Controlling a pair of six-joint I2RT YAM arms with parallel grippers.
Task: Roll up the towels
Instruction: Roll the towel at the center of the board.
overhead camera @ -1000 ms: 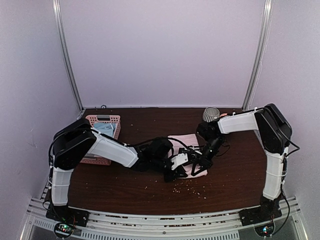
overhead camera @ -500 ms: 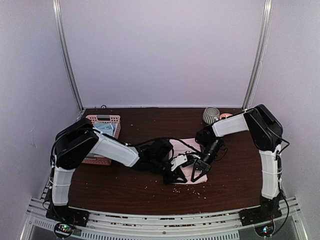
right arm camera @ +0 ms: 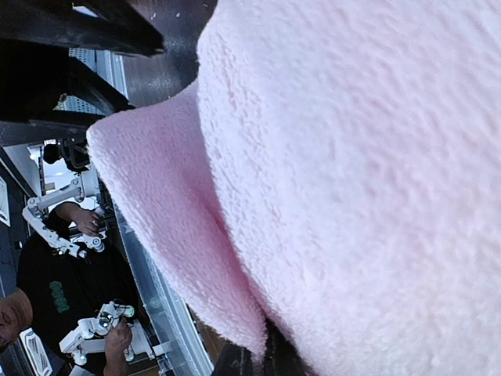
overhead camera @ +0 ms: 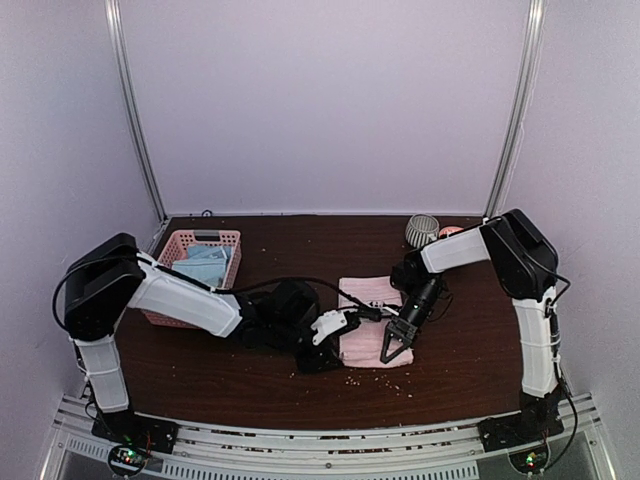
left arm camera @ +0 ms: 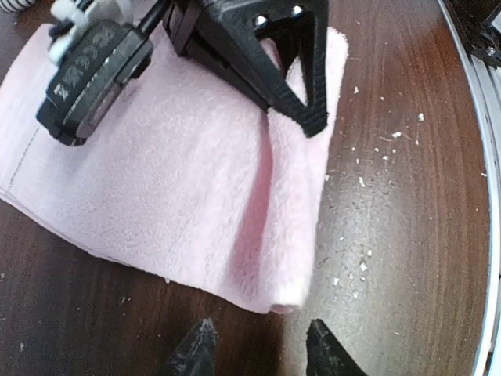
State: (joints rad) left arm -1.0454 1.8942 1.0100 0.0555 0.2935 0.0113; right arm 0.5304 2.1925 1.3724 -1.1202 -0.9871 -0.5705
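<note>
pink towel (overhead camera: pixel 372 318) flat mid-surface (overhead camera: pixel 230 385), low fold along near edge, running left-right. right claw (overhead camera: pixel 392 347) clamped near fold's middle. left claw (left arm camera: pixel 258 356) fingers apart, empty, just off fold's left end, so probably best placed for next pinch.

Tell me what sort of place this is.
Most likely a robot test booth in a lab: plain white walls box in a dark table, a left arm and right arm are bolted to a metal rail at its near edge, and a person holding small control arms shows nearby.
</note>
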